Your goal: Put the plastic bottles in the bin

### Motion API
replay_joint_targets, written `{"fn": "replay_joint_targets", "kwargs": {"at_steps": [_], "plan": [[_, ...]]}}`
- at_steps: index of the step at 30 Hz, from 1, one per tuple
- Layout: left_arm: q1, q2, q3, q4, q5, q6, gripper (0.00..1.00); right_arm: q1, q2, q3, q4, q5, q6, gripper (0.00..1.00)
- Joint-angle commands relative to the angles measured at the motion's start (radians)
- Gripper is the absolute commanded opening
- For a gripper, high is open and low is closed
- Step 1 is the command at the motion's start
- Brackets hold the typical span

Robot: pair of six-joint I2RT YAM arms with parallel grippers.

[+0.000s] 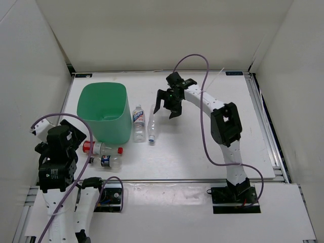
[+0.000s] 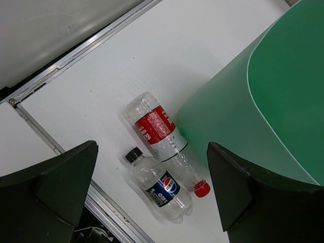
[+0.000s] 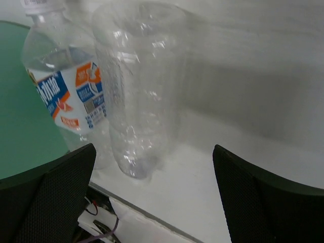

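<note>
Nearest me, the left gripper (image 2: 152,152) hung with its fingers spread wide and nothing in them, above the near left corner of the table (image 1: 172,157). Below it the dark-blue-label bottle (image 1: 107,161) lay just inside the front rail, with the red-label bottle (image 1: 104,148) lying beside it, close against the foot of the bin (image 1: 114,129). The bin stood upright near the left edge. The white-and-blue-label bottle (image 1: 138,121) lay just to the right of the bin, and the unlabelled bottle (image 1: 151,126) lay alongside it. A little beyond those two, the right gripper (image 1: 167,109) hovered with its fingers released and empty. To the right and beyond, bare tabletop ran out to the side rail and the back wall.
</note>
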Motion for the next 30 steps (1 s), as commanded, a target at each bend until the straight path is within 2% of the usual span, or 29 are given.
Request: {"fn": "replay_joint_targets", "kwargs": {"at_steps": [1, 5, 9, 13, 16, 19, 22, 25, 30], "plan": [[-0.005, 0.007, -0.009, -0.006, 0.029, 0.023, 1.0, 0.007, 0.091, 0.115, 0.075, -0.072, -0.004, 1.0], [-0.005, 0.007, -0.009, -0.006, 0.047, 0.034, 1.0, 0.007, 0.176, 0.193, 0.084, -0.127, 0.018, 1.0], [-0.005, -0.013, -0.009, 0.004, 0.047, 0.057, 1.0, 0.007, 0.21, 0.171, 0.084, -0.14, 0.042, 0.97], [-0.005, -0.022, -0.009, 0.004, 0.017, 0.066, 1.0, 0.007, 0.194, 0.106, 0.094, -0.14, 0.042, 0.72], [-0.005, -0.022, -0.018, 0.004, -0.008, 0.066, 1.0, -0.011, 0.124, 0.062, 0.085, -0.115, 0.033, 0.61], [-0.005, -0.031, -0.027, 0.014, -0.028, 0.066, 1.0, -0.023, 0.011, 0.028, 0.059, -0.078, 0.023, 0.58], [-0.005, -0.031, -0.027, 0.014, -0.017, 0.043, 1.0, -0.034, -0.114, 0.098, 0.0, -0.068, 0.05, 0.54], [-0.005, -0.011, -0.027, 0.003, 0.027, -0.002, 1.0, -0.011, -0.23, 0.199, 0.053, -0.046, 0.116, 0.51], [-0.005, -0.011, -0.047, -0.029, 0.099, -0.038, 1.0, 0.105, -0.165, 0.509, 0.245, 0.041, 0.138, 0.52]]}}
